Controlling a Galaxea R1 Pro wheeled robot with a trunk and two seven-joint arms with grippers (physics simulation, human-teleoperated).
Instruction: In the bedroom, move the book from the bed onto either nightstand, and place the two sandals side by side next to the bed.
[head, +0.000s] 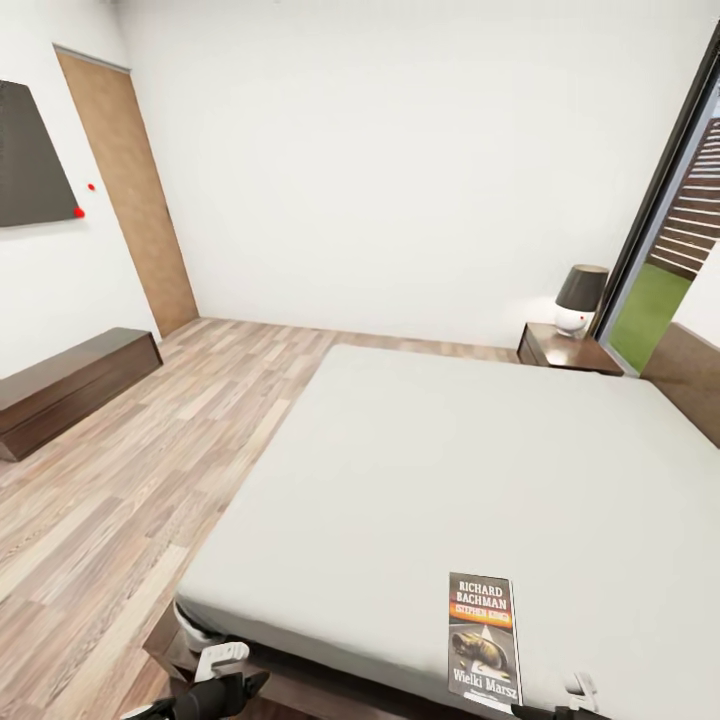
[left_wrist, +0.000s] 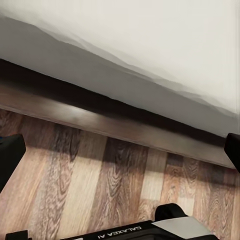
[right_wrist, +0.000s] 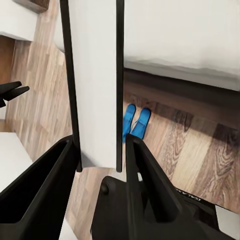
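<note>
Room: bedroom, white walls, wood-plank floor (head: 150, 470) in mixed brown and pale boards.
Bed: bed (head: 480, 480) takes most of the head view; bare light-grey mattress, smooth and flat, with a dark brown frame showing under its near edge.
Bed edge, left wrist view: mattress side over the dark frame rail (left_wrist: 115, 122), with plank floor running right up to it.
Book: book (head: 483, 640) is held up in the right gripper over the near edge of the bed, toward its right part; dark cover, white "RICHARD BACHMAN", orange band, "Wielki Marsz" at the bottom.
Sandals: two sandals (right_wrist: 136, 121), bright blue, lie side by side and touching on the floor just beside the bed frame.
Nightstand: nightstand (head: 565, 350), dark brown and glossy, stands at the far corner of the bed by the headboard.
Lamp: lamp (head: 579, 298) with a dark shade and white base stands on the nightstand.
Window: dark-framed window (head: 660, 250) beyond the nightstand, showing slatted fence and grass.
Bench: long low dark bench (head: 70, 385) against the left wall, well apart from the bed.
Door: wooden door (head: 130, 190) in the far left corner.
Wall panel: dark panel (head: 30, 155) above the bench.
Left gripper: left gripper (head: 225, 672) low beside the near left corner of the bed; its jaws are open and empty.
Right gripper: right gripper (right_wrist: 100, 160) has its dark fingers (right_wrist: 50, 175) clamped on the book, above the near edge of the bed.
</note>
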